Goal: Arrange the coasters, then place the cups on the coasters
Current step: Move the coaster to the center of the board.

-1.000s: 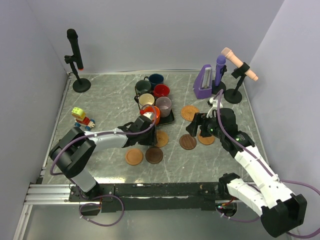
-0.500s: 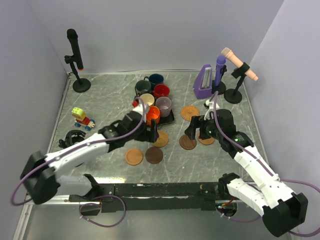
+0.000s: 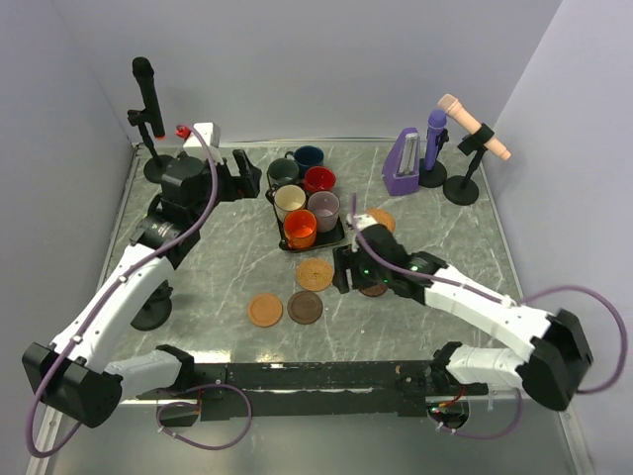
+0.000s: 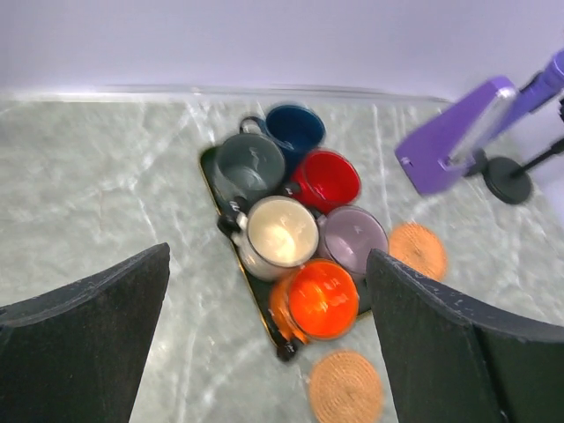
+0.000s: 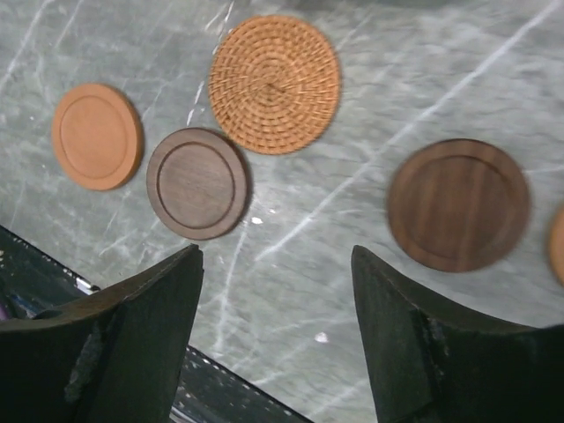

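Six cups (image 3: pixel 305 198) clustered on black tray (image 4: pixel 208 167); coasters (image 5: pixel 275 84) loose on table (image 3: pixel 198 257) before it (one dark disc apart); right gripper (image 5: pixel 273 273) spread above them, empty; left gripper (image 4: pixel 266 260) wide open, empty, raised beside the tray.

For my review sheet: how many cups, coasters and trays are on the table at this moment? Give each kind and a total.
Cups: 6, all on the tray
Coasters: 6, one showing only as a sliver at the right edge of the right wrist view
Tray: 1
Total: 13
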Robot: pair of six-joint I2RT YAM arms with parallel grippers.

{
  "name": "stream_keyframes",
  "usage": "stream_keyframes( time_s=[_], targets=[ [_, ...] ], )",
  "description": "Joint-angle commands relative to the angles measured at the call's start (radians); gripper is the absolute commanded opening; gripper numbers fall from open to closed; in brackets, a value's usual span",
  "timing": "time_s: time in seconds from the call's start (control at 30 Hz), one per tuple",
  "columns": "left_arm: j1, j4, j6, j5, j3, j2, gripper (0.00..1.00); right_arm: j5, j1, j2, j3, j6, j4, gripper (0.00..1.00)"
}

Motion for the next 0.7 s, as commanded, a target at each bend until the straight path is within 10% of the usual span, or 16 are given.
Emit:
stream_keyframes(
  time_s=[0.0, 0.67],
  targets=[
    [0.019, 0.109, 0.096, -0.033, -0.091, -0.038, 0.97, 0.097, 0.047, 0.128, 0.08, 0.067, 0.07, 0.73],
    [0.022, 0.107, 0.07, -0.038, -0.123, -0.05, 0.97, 0.272, 0.082, 0.609, 0.292, 0.07, 0.113, 0.55]
  ],
)
